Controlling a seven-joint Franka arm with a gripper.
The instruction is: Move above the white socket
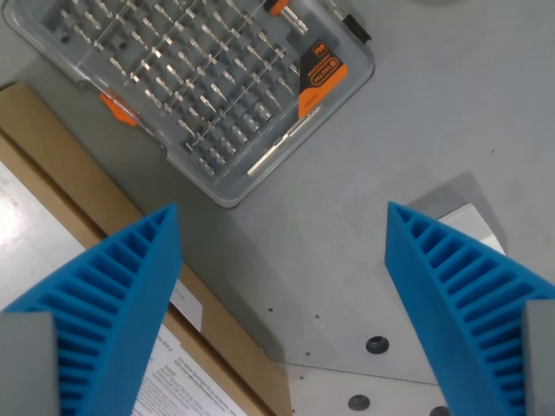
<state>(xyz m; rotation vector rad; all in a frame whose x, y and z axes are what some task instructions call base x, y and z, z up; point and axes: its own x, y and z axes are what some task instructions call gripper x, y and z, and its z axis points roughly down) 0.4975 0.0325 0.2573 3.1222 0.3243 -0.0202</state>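
Observation:
My gripper point(279, 208) is open, and its two blue ribbed fingers point(121, 295) rise from the bottom corners of the wrist view. Bare grey surface and the end of a brown cardboard box lie between them. No white socket can be made out with certainty. A pale, flat-looking piece point(468, 221) shows just behind the finger on the wrist view's right, which hides most of it. I cannot tell what it is.
A clear plastic bit case point(199, 78) with orange details and several metal bits lies at the top. A brown cardboard box point(78, 182) with a white printed label runs along the wrist view's left. Small screw holes point(376, 345) dot the grey surface at the bottom.

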